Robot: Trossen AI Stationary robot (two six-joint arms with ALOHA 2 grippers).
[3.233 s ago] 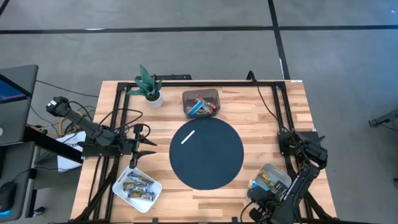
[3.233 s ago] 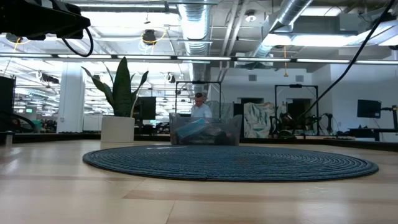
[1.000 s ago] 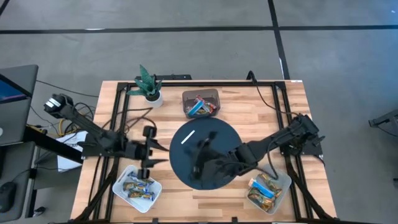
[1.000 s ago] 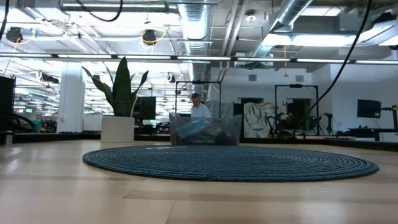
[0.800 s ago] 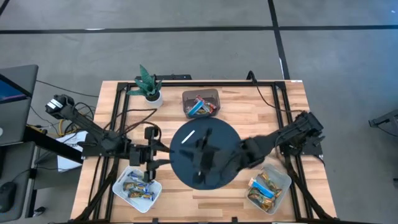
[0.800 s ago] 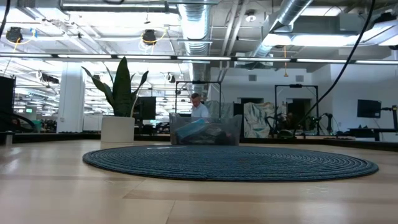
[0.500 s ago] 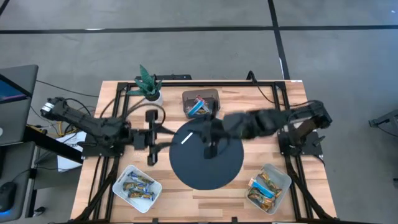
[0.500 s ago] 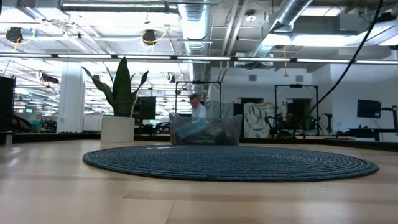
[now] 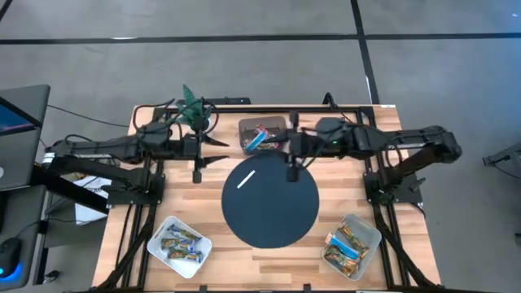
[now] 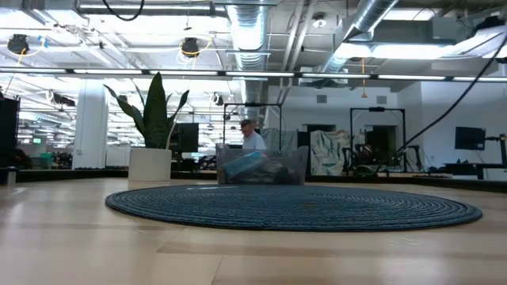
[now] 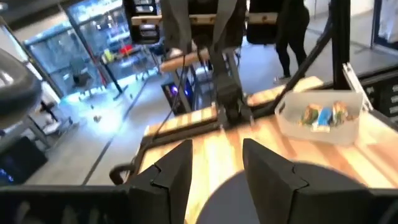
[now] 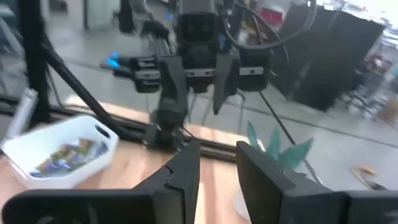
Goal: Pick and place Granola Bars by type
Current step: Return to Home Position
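The Granola Bars lie in three containers: a clear bin [image 9: 262,136] at the far middle, a white tray [image 9: 180,246] at the near left and a clear tray [image 9: 352,244] at the near right. My left gripper [image 9: 218,150] hovers open left of the bin, beside the plant, its fingers pointing level toward the table's right. My right gripper [image 9: 281,148] hovers open at the bin's right edge, pointing left. Nothing sits between either pair of fingers [image 11: 168,180] [image 12: 180,180]. The low view shows the bin [image 10: 261,168] but no gripper.
A dark round mat [image 9: 270,201] covers the table's middle, with a thin white stick [image 9: 247,178] lying on its far left part. A potted plant [image 9: 195,114] stands at the far left. Black frame rails [image 9: 155,163] run along the table's sides.
Both arms have swung toward the table's far edge and risen. My left gripper went from just left of the mat to beside the plant. My right gripper went from the near-right tray to the bin's right side. Both now point level, facing each other.
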